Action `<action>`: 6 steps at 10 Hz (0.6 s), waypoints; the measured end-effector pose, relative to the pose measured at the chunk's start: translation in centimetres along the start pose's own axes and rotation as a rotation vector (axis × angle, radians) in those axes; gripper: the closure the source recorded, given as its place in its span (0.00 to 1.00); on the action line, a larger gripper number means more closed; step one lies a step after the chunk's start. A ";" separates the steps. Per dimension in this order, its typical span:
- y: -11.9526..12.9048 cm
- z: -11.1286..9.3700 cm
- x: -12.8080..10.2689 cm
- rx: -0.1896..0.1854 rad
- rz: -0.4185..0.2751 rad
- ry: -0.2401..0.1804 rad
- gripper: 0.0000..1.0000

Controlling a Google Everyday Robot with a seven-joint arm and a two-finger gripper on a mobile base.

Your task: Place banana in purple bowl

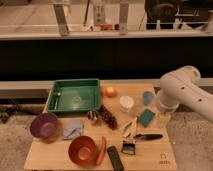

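Note:
The banana (129, 127) is a small pale cream curved fruit lying on the wooden table (50, 152), right of centre, between the dark grapes (108, 118) and a teal sponge (146, 117). The purple bowl (44, 125) stands at the table's left edge, upright, with nothing showing in it. My white arm (182, 92) comes in from the right. The gripper (163, 119) hangs at the table's right edge, just right of the sponge and a short way right of the banana, far from the purple bowl.
A green tray (74, 95) is at the back left. An orange bowl (82, 149) with an orange stick (101, 150) beside it is at the front. A round orange fruit (110, 91), white cup (127, 103), blue cloth (73, 129), black remote (115, 157) and black-handled tool (147, 136) also lie about.

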 end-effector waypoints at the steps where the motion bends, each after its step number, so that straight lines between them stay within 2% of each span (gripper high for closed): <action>1: 0.2 0.1 -0.8 -0.003 -0.017 0.002 0.20; 3: 0.4 0.9 -1.9 -0.006 -0.054 0.005 0.20; 6: 0.2 1.7 -4.9 -0.008 -0.116 0.002 0.20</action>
